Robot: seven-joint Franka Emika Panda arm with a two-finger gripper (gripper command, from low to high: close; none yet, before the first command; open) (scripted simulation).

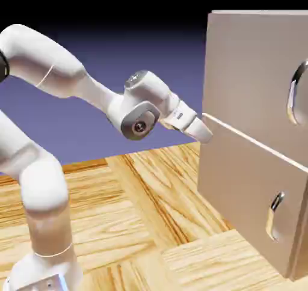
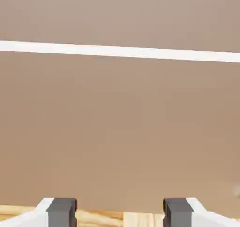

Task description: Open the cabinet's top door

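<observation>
The beige-grey cabinet (image 1: 252, 181) fills the exterior view's right side. Its top door (image 1: 246, 73) is the larger upper panel, with a big curved silver handle (image 1: 296, 94) at the picture's right edge. My gripper (image 1: 206, 132) is at the cabinet's left front edge, level with the seam between the two panels and far from that handle. In the hand view the cabinet front fills the picture, and a pale seam (image 2: 120, 51) crosses it with the top door (image 2: 120, 15) above. My gripper (image 2: 119, 214) is open, with nothing between the grey fingertips (image 2: 62, 212).
The shorter lower panel (image 1: 240, 187) carries a smaller silver handle (image 1: 275, 216). The wooden table (image 1: 138, 223) stretches below and to the left of the cabinet. My white arm rises from the lower left.
</observation>
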